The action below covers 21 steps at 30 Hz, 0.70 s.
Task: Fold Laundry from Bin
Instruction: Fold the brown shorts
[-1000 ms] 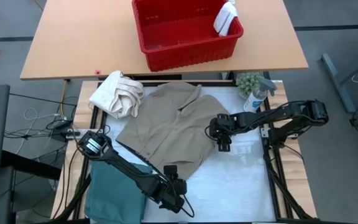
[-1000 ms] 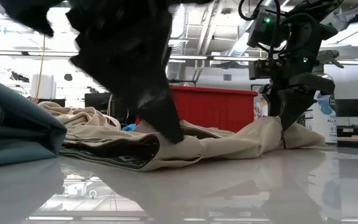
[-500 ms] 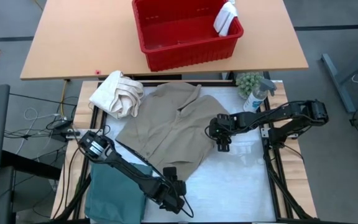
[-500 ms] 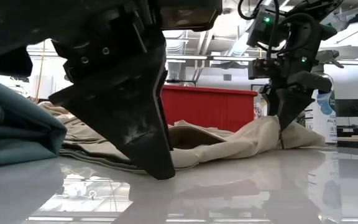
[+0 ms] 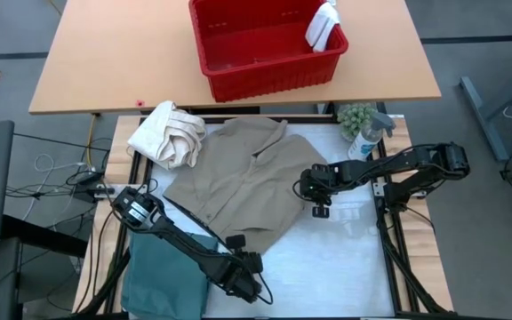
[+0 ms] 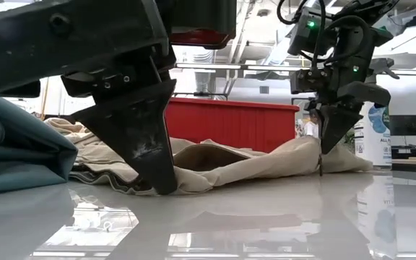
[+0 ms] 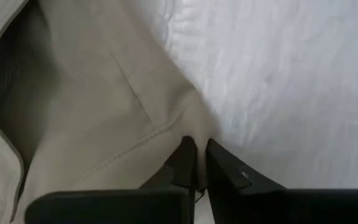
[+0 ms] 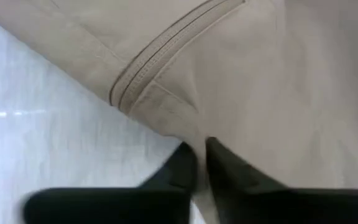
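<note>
One tan shirt lies spread on the white tabletop (image 5: 345, 267) and both grippers grip it. The left gripper (image 5: 243, 265), nearest the front edge, has its jaws pinched tight on the near hem of the shirt, with bare tabletop just beside them. The right gripper (image 5: 318, 206) has its jaws narrowed onto the shirt's right edge, close by a stitched seam. Beside the left jaws, toward the left arm's base, one folded teal garment (image 5: 163, 271) rests at the front corner. Beyond the shirt, well apart from both jaws, one cream bundle of cloth (image 5: 167, 133) lies at the far left of the white surface. Past the right jaws stand one spray bottle (image 5: 367, 138) and one small green plant (image 5: 356, 116). Farthest off, on the wooden tabletop (image 5: 105, 62), sits one red bin (image 5: 265, 44) with one small white cloth (image 5: 323, 27) draped at its right corner.
</note>
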{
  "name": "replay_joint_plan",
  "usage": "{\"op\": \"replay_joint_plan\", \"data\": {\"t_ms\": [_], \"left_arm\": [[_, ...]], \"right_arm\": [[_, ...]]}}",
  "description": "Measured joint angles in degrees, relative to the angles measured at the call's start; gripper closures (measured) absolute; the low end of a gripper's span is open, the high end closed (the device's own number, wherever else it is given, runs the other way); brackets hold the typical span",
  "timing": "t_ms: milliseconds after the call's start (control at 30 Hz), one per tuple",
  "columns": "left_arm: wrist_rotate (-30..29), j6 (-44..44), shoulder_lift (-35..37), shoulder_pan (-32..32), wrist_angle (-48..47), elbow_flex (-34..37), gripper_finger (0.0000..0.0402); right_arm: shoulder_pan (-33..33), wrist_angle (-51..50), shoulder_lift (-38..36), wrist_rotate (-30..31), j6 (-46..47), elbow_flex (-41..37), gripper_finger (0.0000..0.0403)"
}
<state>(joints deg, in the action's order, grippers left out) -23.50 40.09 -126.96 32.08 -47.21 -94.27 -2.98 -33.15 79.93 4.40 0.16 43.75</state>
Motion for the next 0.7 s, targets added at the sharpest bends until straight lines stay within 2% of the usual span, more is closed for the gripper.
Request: {"op": "replay_joint_plan", "data": {"t_ms": [67,167,300,700], "left_arm": [[-0.1,0.7,0.0,0.0,-0.1,0.0,0.0391],[0.1,2.0,0.0,0.0,-0.2,0.0,0.0397],[0.9,2.7,0.4,0.0,-6.0,-2.8,0.0399],[-1.3,3.1,0.6,0.5,-24.1,-15.2,0.0401]], "right_arm": [[0.2,0.0,0.0,0.0,-0.6,0.0,0.0381],[1.4,0.0,0.0,0.1,-1.9,0.0,0.0383],[3.8,-1.7,-0.4,0.1,-0.9,0.7,0.0383],[11.6,-18.4,-0.5,0.4,8.1,10.2,0.0383]]}}
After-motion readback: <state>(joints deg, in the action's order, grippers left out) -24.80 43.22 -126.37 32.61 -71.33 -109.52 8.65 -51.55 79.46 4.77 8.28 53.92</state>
